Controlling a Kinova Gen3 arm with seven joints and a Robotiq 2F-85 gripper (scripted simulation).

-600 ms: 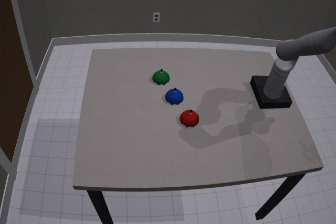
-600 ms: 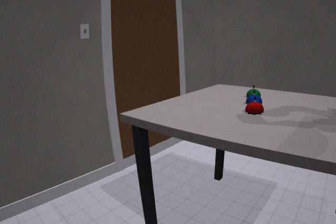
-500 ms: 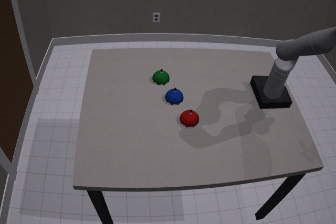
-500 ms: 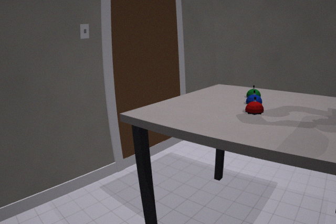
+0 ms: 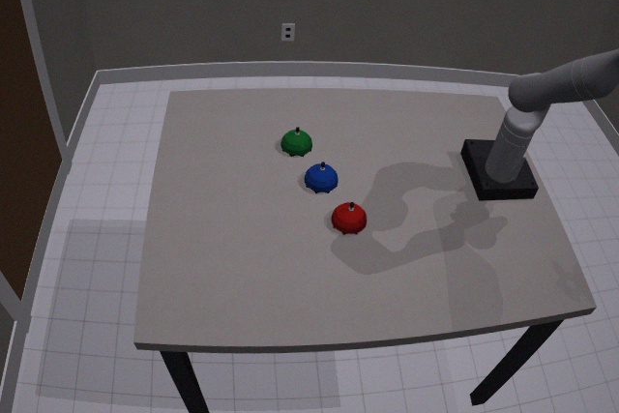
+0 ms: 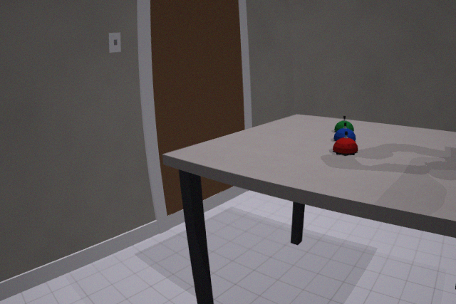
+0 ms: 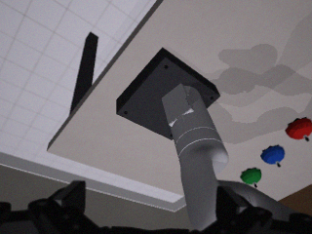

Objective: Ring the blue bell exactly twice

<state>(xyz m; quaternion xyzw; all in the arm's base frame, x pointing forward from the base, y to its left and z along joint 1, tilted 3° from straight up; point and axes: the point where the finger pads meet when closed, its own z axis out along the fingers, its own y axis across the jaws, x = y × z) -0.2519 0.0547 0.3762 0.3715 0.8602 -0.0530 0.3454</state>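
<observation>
Currently, the blue bell [image 5: 321,178] [image 6: 344,135] [image 7: 273,155] sits upright in the middle of a slanting row of three on the table [image 5: 240,273] [image 6: 257,149] [image 7: 112,129], a little in from the centre of the top toward the left edge as the top view shows it. The green bell [image 5: 296,142] [image 6: 343,126] [image 7: 251,175] stands beyond it, nearer the far edge, and the red bell [image 5: 348,219] [image 6: 345,146] [image 7: 299,129] lies on its other side, nearer the front edge. All three stand apart from one another, each with a small black-tipped button raised above its dome. Over by the right edge, the arm [image 5: 510,148] [image 7: 197,141] rises from a black base plate [image 5: 519,192] [image 7: 141,99] and leans out past that edge. The gripper [image 7: 150,198] is fully open, its two black fingers wide apart at the bottom of the wrist view with nothing between them, and it is touching none of the bells. A broad shadow spreads from the base toward the red bell and the front edge.
</observation>
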